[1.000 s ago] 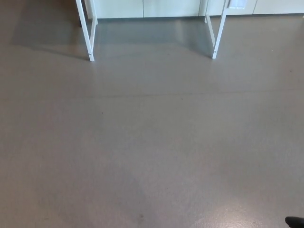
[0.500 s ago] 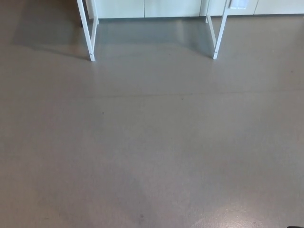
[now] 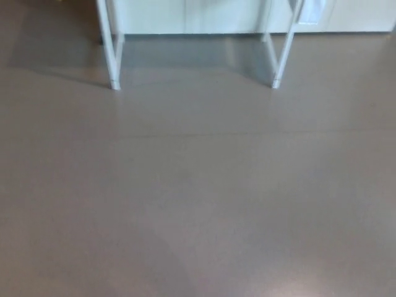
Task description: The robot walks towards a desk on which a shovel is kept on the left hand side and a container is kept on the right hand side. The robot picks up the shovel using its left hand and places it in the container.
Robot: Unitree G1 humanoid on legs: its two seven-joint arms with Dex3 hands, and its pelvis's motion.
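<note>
- My head camera looks down at a wide stretch of grey-brown floor (image 3: 198, 198), which fills nearly the whole view.
- The picture is soft and a little blurred (fine detail is hard to make out).
- At the top edge stand the white legs of the desk: the left legs (image 3: 110, 49) come down to the floor near the upper left, and the right legs (image 3: 281, 52) come down near the upper right, leaning slightly outward as they rise.
- Only the lower frame of the desk shows; its top lies above the upper edge of the view, so I cannot see what it carries.
- Between and behind the legs runs a pale cabinet front (image 3: 192, 15) along the top edge, with faint vertical seams in it.
- Under the desk the floor carries a cooler, greyer shadow (image 3: 192, 55) reaching from one pair of legs to the other, and a darker patch spreads out to the left of the left legs.
- A thin straight seam (image 3: 247, 132) crosses the floor from side to side, a little below the feet of the legs.
- Near the bottom right corner the floor shows a paler sheen (image 3: 322, 278).
- The shovel and the container lie outside the view, so I cannot tell where on the desk they sit.
- Neither my left hand nor my right hand shows, so I cannot tell how far either is open or whether it holds anything.
</note>
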